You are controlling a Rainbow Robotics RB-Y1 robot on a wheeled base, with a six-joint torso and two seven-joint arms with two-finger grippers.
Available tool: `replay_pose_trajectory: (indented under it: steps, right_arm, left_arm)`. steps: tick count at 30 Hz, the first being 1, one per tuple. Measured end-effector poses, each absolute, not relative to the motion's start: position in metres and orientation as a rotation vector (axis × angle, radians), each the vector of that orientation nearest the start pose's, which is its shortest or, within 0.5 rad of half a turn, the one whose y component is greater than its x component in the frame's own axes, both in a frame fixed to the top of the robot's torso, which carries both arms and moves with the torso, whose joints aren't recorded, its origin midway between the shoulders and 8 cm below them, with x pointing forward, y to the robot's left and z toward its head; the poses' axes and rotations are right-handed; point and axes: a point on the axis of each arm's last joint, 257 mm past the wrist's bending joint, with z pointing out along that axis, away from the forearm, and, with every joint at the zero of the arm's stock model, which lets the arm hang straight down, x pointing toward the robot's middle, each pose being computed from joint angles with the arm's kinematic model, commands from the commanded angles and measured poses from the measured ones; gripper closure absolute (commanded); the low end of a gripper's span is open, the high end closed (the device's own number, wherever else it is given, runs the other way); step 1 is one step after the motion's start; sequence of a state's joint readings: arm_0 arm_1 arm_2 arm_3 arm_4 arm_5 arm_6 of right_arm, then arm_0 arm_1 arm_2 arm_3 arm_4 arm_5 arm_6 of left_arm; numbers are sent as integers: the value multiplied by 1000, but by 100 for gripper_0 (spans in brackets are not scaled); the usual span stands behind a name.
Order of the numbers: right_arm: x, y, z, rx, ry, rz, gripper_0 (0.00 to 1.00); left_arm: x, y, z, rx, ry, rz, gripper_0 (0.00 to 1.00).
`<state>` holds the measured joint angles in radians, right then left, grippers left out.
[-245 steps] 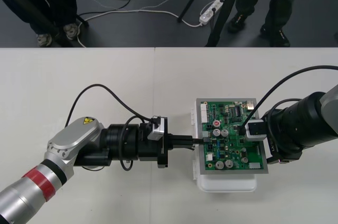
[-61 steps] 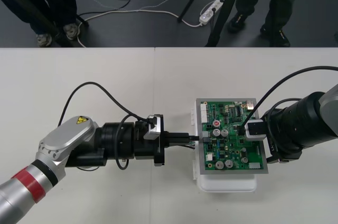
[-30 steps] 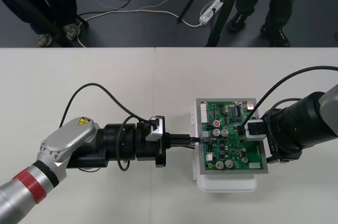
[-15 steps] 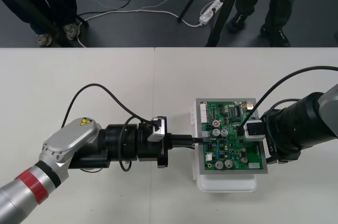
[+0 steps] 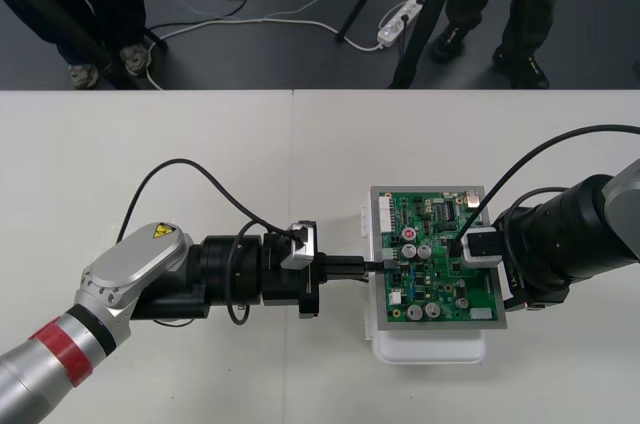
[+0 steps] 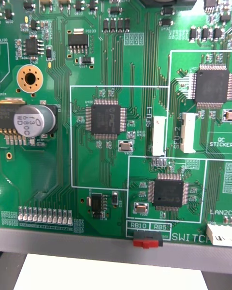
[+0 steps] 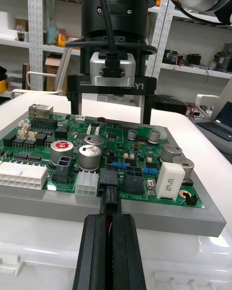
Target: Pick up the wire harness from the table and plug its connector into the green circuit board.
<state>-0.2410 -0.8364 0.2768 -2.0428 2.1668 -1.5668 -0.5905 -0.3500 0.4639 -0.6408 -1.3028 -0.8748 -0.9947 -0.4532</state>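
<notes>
The green circuit board (image 5: 432,289) lies on its white base (image 5: 430,347) at the table's right of centre. My left gripper (image 5: 370,266) reaches level from the left to the board's left edge. In the left wrist view the left gripper (image 7: 108,218) is shut on the harness's small black plug (image 7: 108,187), a red wire showing between its fingers. The plug's tip meets a black socket on the board's (image 7: 121,147) near edge, beside a white connector (image 7: 87,187); I cannot tell whether it is seated. My right gripper (image 5: 476,248) hangs over the board's right side, and in the left wrist view the right gripper (image 7: 110,116) stands open just above the board.
The right wrist view looks straight down, close on the board (image 6: 48,174), with a red switch (image 6: 147,243) at its edge. Tall capacitors (image 7: 89,155) and a white block (image 7: 170,174) stand just beyond the plug. Bare table (image 5: 200,144) stretches left of and beyond the board.
The left arm is holding still, with the plug against the board's edge. The right arm has stayed where it was.
</notes>
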Motion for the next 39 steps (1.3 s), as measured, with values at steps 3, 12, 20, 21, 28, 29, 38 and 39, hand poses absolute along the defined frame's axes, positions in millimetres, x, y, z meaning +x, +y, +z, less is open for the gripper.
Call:
replay_pose_trajectory:
  steps: [3, 12, 20, 21, 28, 29, 38, 39]
  right_arm:
    - [360, -228, -281, -2050, 1938, -14, 0]
    - [360, -229, -281, -2051, 1939, -13, 0]
    - [359, -229, -281, -2051, 1942, -5, 0]
    - [359, -229, -281, -2051, 1942, -4, 0]
    - [359, -229, -280, -2048, 1945, 3, 0]
    - [359, -229, -280, -2048, 1946, 3, 0]
    - [359, -229, -281, -2047, 1946, 4, 0]
    - [359, -229, -281, -2047, 1946, 4, 0]
  left_arm:
    - [350, -48, -245, 1297, 1112, -999, 100]
    - [351, -48, -245, 1296, 1114, -997, 100]
    - [351, -48, -245, 1293, 1115, -999, 100]
    - [351, -48, -245, 1293, 1115, -1000, 100]
    - [350, -49, -244, 1287, 1115, -1007, 100]
    - [350, -49, -244, 1285, 1115, -1009, 100]
    - [351, -49, -241, 1270, 1115, -1018, 100]
    - [351, -49, -241, 1270, 1115, -1018, 100]
